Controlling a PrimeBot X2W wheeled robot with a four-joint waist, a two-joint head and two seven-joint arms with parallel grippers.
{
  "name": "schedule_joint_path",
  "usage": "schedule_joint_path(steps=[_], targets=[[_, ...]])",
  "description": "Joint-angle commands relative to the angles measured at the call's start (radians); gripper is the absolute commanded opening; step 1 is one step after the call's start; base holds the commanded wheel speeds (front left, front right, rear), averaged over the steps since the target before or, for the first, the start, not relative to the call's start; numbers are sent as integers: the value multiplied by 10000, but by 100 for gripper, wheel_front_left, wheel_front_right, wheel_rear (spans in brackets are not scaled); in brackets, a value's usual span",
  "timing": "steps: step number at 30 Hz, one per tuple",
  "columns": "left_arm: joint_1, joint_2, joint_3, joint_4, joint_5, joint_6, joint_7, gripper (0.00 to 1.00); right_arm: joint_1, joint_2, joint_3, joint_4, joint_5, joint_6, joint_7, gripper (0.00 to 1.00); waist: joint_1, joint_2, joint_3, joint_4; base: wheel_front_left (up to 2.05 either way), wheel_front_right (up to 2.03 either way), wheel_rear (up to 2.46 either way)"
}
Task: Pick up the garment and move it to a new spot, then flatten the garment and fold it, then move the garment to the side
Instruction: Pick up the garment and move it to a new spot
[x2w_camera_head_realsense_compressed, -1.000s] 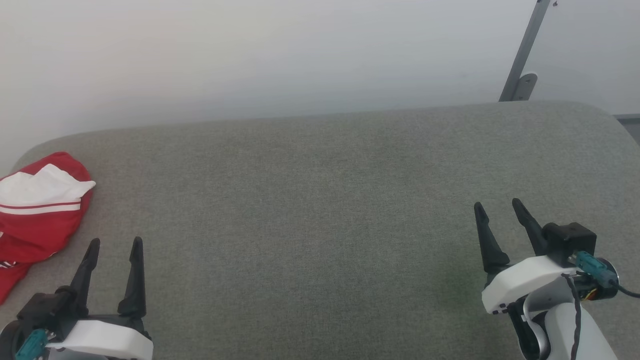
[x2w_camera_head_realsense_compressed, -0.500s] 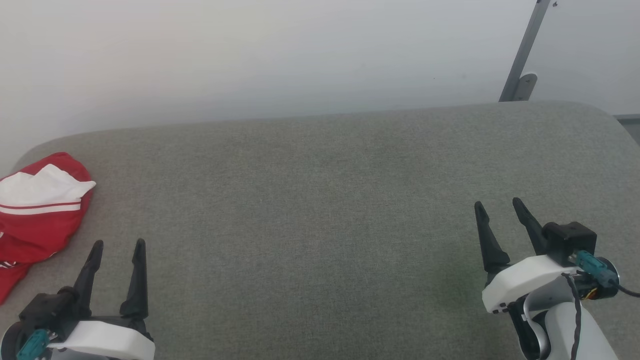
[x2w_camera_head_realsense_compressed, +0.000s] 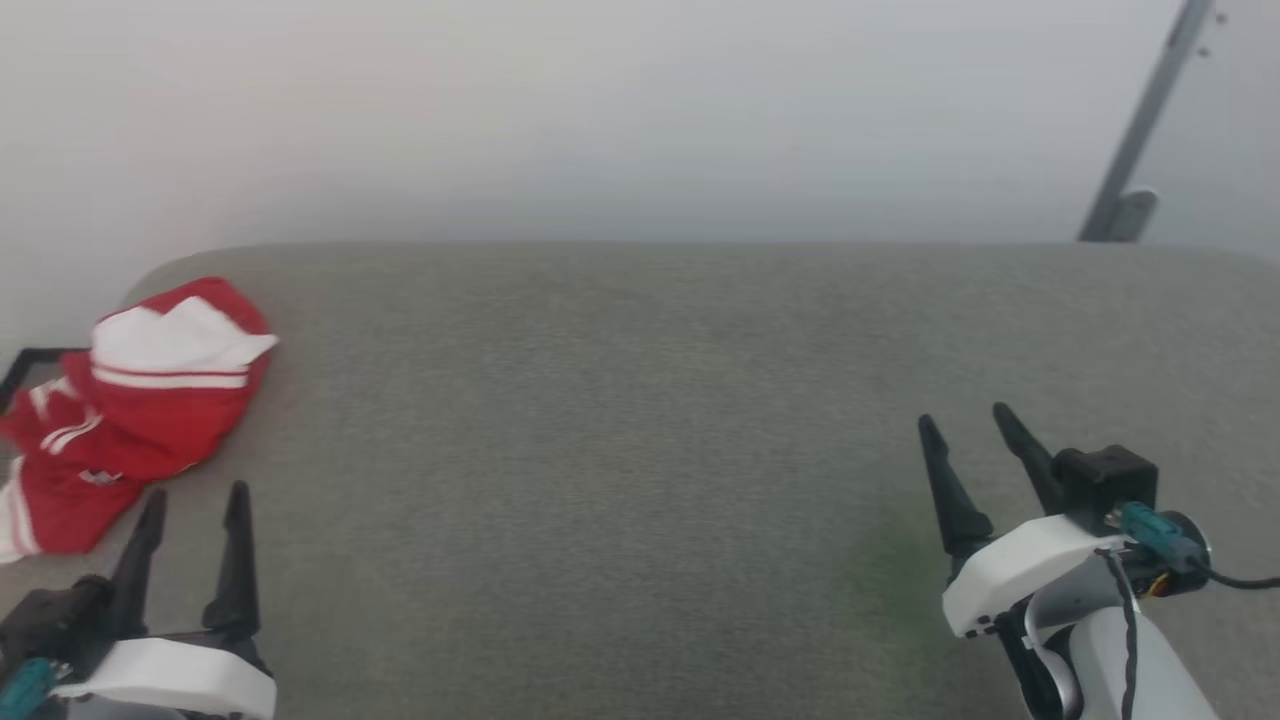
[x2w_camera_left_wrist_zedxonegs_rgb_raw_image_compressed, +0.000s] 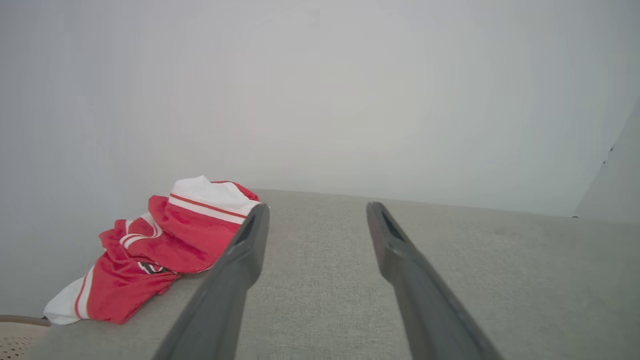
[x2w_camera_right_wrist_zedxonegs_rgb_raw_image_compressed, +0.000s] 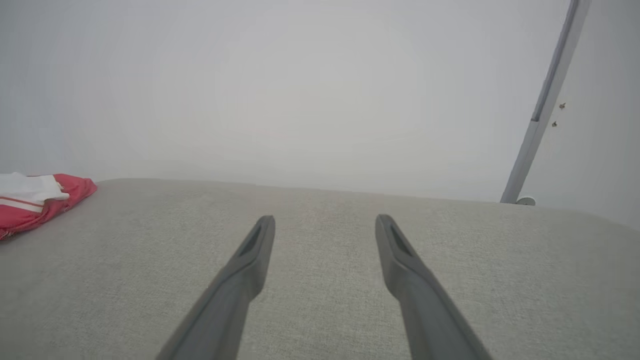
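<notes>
Nearest to you, your left gripper (x2w_camera_head_realsense_compressed: 196, 495) is hovering well above the front-left of the grey fabric-covered counter (x2w_camera_head_realsense_compressed: 600, 450). Its two dark fingers are spread apart and gripping nothing. Your right gripper (x2w_camera_head_realsense_compressed: 965, 417) is waiting at the front-right, likewise spread and empty, with bare fabric beneath and ahead of it. It is sitting well apart from the work, which reads as a parked pose that is leaving the middle free as a landing spot.

Just beyond the left fingertips, and a little to their left, the garment (x2w_camera_head_realsense_compressed: 150, 420) is lying in a crumpled heap near the counter's far-left corner. The red body is bunching over itself, a white sleeve with a red stripe is riding on top, and a white-trimmed end is trailing toward the left edge. In the left wrist view the garment (x2w_camera_left_wrist_zedxonegs_rgb_raw_image_compressed: 170, 245) is sitting left of the gap between the fingers, so you are not yet lined up on it.

Judging from this, you are opening the first step, the pick-up, and the left arm is the one placed for it. Consider aiming at a raised fold in the red bulk, since a flat edge is giving long fingers little to close on.

Farther back, a pale wall (x2w_camera_head_realsense_compressed: 600, 120) is rising behind the counter, with a slanted grey metal bar (x2w_camera_head_realsense_compressed: 1140, 140) leaning at the far right.
</notes>
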Motion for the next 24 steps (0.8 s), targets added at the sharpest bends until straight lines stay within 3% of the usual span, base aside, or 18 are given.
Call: schedule_joint_path(steps=[1,14,24], targets=[[-117,52,56,67,-151,42,-32,100,-63,-2,69,14,79,0,-4,100,0,0,-116,378,0,0,0],[157,207,401,152,-405,243,44,100,-323,112,1052,342,332,0,-19,100,0,0,-429,2070,0,0,0],[113,156,377,171,-698,315,224,100,-341,69,1102,613,406,0,-194,100,0,0,-461,2557,0,0,0]])
